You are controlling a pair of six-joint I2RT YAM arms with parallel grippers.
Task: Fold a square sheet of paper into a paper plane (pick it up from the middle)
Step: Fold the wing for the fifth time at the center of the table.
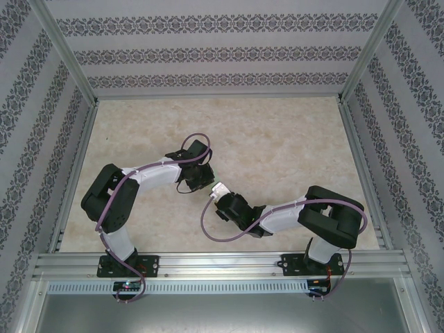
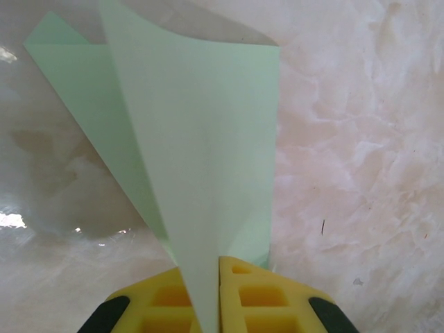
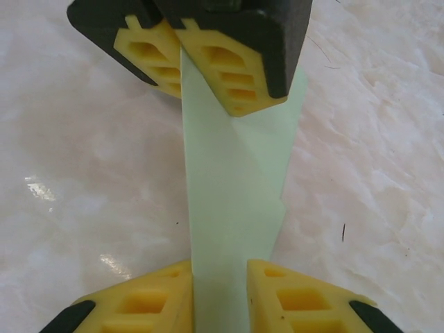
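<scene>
You're working mid-fold over the counter (image 1: pixel 277 132), left arm (image 1: pixel 149 177) and right arm (image 1: pixel 291 211) meeting mid-frame overhead. The paper (image 2: pixel 208 139), already creased into a tapering strip, is stretching between them. Your left fingers (image 2: pixel 250 298) are clenching its narrow end at the bottom of their frame. Your right fingers (image 3: pixel 298 298) are flanking it, apart; whether they're pinching, I cannot tell. Next, I judge, you're needing a sure right hold before pressing another crease. Overhead, the paper is reading as a green sliver; the wrist views are revealing its folds.

Left pincer (image 2: pixel 203 277) closed, right (image 3: pixel 220 269) seemingly ajar
</scene>
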